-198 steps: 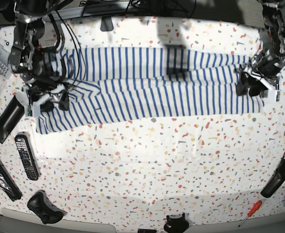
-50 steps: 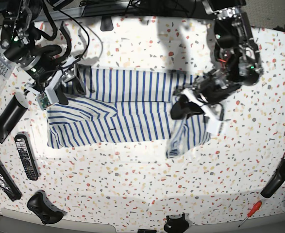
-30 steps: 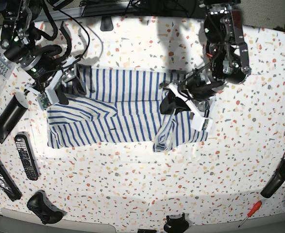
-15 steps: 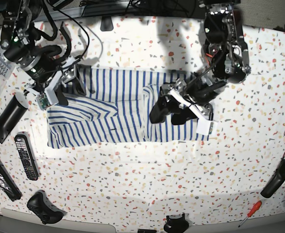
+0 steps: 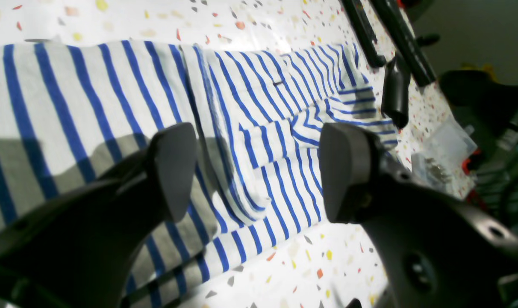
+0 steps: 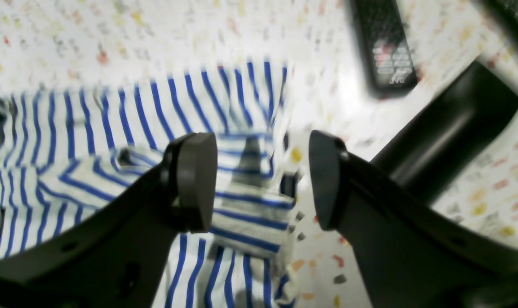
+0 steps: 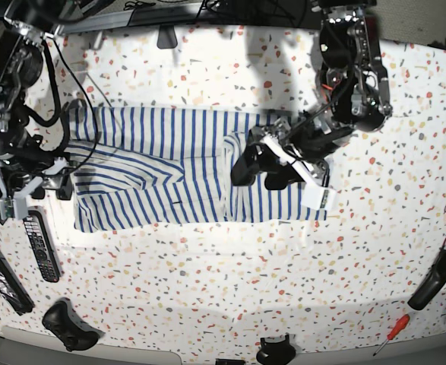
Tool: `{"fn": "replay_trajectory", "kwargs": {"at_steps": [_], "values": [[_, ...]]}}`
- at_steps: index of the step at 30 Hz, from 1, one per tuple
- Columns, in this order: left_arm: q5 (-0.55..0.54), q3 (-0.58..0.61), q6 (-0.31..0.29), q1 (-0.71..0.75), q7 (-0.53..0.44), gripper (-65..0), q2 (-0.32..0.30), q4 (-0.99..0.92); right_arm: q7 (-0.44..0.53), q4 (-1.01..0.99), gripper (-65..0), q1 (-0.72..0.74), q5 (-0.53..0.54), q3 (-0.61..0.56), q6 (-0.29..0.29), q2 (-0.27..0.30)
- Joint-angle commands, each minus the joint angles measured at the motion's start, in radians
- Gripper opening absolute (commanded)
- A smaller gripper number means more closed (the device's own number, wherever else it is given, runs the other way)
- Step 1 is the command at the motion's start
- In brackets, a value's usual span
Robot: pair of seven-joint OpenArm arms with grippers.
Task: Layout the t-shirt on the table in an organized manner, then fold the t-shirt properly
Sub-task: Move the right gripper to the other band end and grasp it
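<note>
Fingers on both our grippers are spread apart and hold nothing. Our left gripper (image 5: pixel 257 171) hangs just over the shirt (image 7: pixel 177 171), above a folded edge in the middle of it. Our right gripper (image 6: pixel 263 179) hangs over the shirt's left end, where a sleeve lies bunched, close to a remote (image 6: pixel 385 51) on the table (image 7: pixel 230 281).

We see the shirt lying on the far half of the table, stretched left to right. Its right part looks folded back over the middle, so a thick edge runs across it there.

We think the shirt is soft, light and floppy. It will sag and wrinkle if we lift it by one spot. It may also slide on the smooth table. We should pinch it at a corner or along a thick folded edge, where a few layers sit together.

Our left arm (image 7: pixel 352 68) reaches in from the far side and bends down over the shirt. Our right arm (image 7: pixel 14 91) comes down at the left edge.
</note>
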Motion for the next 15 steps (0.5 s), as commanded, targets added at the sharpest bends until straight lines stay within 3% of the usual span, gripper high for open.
{"fn": "replay_trajectory", "kwargs": {"at_steps": [1, 3, 12, 15], "values": [[-0.023, 0.003, -0.011, -0.013, -0.012, -23.3, 0.019, 0.016, 0.011, -0.019, -31.8, 0.030, 0.010, 0.003, 0.016, 0.013], [-0.023, 0.003, -0.011, -0.013, -0.001, -23.3, 0.020, 0.016, 0.015, -0.089, -31.8, 0.050, 0.010, 0.003, 0.039, 0.013], [-0.023, 0.003, -0.011, -0.013, 0.003, -23.3, 0.019, 0.016, 0.143, -0.276, -31.8, 0.140, -0.003, 0.006, 0.038, 0.019], [-0.023, 0.003, -0.011, -0.013, 0.003, -23.3, 0.019, 0.016, 0.187, -0.371, -31.8, 0.198, -0.071, 0.006, 0.038, 0.019]]}}
